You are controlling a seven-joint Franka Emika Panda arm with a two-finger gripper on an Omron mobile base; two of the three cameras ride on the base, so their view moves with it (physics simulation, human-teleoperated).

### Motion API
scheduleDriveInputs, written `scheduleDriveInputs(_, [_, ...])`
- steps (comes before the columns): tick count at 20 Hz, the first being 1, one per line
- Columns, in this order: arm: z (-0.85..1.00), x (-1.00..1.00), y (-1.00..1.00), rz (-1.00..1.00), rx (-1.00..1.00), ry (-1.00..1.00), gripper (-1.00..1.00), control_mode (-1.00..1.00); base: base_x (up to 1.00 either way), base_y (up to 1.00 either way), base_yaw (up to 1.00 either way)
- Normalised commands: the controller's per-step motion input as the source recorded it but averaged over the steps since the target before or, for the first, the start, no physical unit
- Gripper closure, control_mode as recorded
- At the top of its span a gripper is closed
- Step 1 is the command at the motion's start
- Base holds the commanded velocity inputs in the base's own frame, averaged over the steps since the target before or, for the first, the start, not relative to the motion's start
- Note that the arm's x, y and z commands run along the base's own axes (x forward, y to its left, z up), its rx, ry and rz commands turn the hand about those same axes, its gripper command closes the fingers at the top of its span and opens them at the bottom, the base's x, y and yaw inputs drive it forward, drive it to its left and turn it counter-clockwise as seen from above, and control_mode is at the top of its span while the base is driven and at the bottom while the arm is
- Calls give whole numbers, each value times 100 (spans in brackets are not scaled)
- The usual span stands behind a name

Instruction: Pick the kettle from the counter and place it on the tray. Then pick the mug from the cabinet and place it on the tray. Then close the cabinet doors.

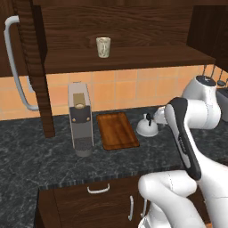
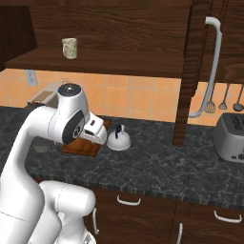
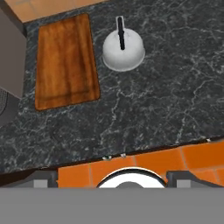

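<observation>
Kettle (image 1: 146, 127) standing upright on the counter (image 1: 53, 160), just beside the right edge of the tray (image 1: 116, 130) and not on it; black handle and knob on top; seen from above in the hand view as a pale dome (image 3: 124, 50) crossed by a dark handle, with the tray (image 3: 65, 61) lying bare to its left. Mug (image 1: 103, 47) upright on the wooden shelf inside the cabinet (image 1: 133, 26), well above the counter; also seen at upper left of the right base view (image 2: 69, 48). Cabinet doors swung open: one at the left of the left base view (image 1: 26, 40) with its long silver bar handle (image 1: 15, 67), the other at the right of the right base view (image 2: 190, 71). Coffee machine (image 1: 80, 119) standing on the counter just left of the tray. Toaster (image 2: 230, 137) at the far right of the counter, utensils (image 2: 224, 97) hanging on the wall above it. Gripper raised above the counter, looking down on kettle and tray; whether its fingers are wide or narrow cannot be told, and nothing is seen between them.
</observation>
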Motion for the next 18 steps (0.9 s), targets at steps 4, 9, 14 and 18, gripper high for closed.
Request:
scheduleDriveInputs(4, [-13,32,-14,0,2,1,-100,-100,0,0,0])
scheduleDriveInputs(9, [-11,54,-1,0,0,0,-100,-100,0,0,0])
scheduleDriveInputs(14, [-16,55,-13,0,-3,7,-100,-100,0,0,0])
scheduleDriveInputs(18, [-27,49,-21,0,-3,9,-100,-100,0,0,0])
